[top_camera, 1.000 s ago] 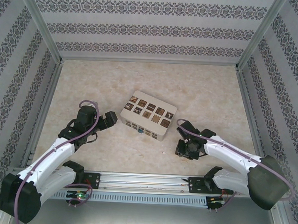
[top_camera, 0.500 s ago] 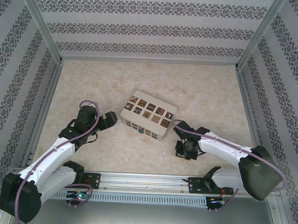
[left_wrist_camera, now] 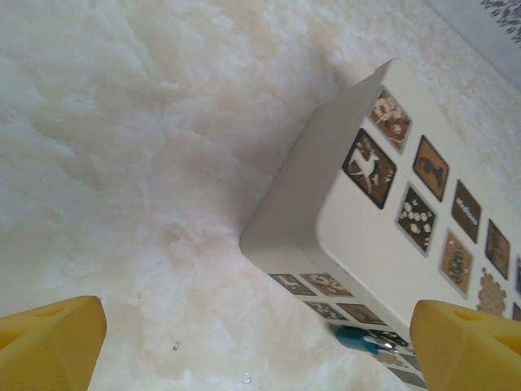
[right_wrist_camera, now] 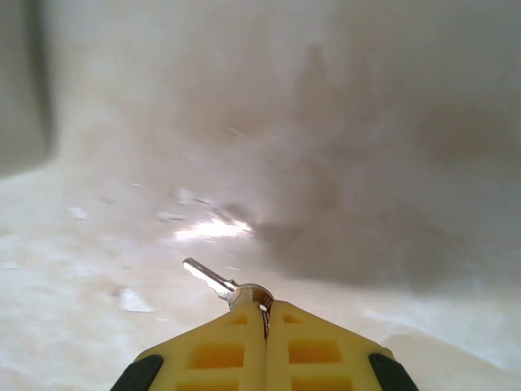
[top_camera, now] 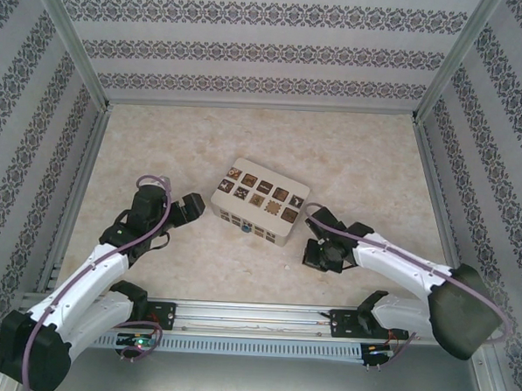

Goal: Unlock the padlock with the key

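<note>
pale cream table (top_camera: 359, 157) with a cloudy marbled surface. lying flat near its middle, turned askew to the edges, a white box (top_camera: 259, 204) with brown picture tiles on top and along its near side. tight against that near side, low by the tabletop, a tiny blue padlock (top_camera: 244, 229).

2 white arms (top_camera: 95, 270) have black joints, purple cables (top_camera: 159, 180) (loosely looped) and yellow end effector fingers (left_wrist_camera: 49, 342).

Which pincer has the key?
The right pincer, shut on the silver key. The left pincer stands wide open and empty, near the white box.
</note>
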### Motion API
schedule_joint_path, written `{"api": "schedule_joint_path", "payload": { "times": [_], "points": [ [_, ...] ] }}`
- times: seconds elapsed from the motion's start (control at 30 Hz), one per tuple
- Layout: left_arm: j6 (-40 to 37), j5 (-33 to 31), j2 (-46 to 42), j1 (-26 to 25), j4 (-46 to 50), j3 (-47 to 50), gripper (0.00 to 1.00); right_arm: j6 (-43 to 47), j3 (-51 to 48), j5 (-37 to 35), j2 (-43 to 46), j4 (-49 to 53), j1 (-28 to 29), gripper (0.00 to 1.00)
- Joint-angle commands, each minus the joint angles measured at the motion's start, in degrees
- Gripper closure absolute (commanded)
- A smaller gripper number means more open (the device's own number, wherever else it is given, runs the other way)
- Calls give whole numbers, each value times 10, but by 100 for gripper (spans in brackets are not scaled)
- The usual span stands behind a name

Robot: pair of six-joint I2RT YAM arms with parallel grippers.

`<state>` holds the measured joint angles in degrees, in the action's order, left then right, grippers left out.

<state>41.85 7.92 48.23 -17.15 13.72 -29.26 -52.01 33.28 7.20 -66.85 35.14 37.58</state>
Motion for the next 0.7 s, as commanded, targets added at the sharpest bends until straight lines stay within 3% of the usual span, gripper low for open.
{"api": "schedule_joint_path", "payload": {
  "times": [0.0, 0.2, 0.3, 0.47, 0.67],
  "points": [
    [-10, 30, -10, 3, -15, -30, 4, 17, -7, 21, 43, -73, -14, 100],
    [-6, 121, 7, 2, -67, -73, 9, 5, -13, 59, 101, -223, -27, 100],
    [13, 163, 24, -2, -111, -89, 16, -19, -18, 70, 109, -325, -28, 100],
    [40, 180, 51, -37, -184, -104, 22, -59, -8, 99, 79, -456, -24, 100],
    [57, 169, 106, -96, -234, -131, 26, -86, 16, 99, 38, -507, -5, 100]
  ]
}}
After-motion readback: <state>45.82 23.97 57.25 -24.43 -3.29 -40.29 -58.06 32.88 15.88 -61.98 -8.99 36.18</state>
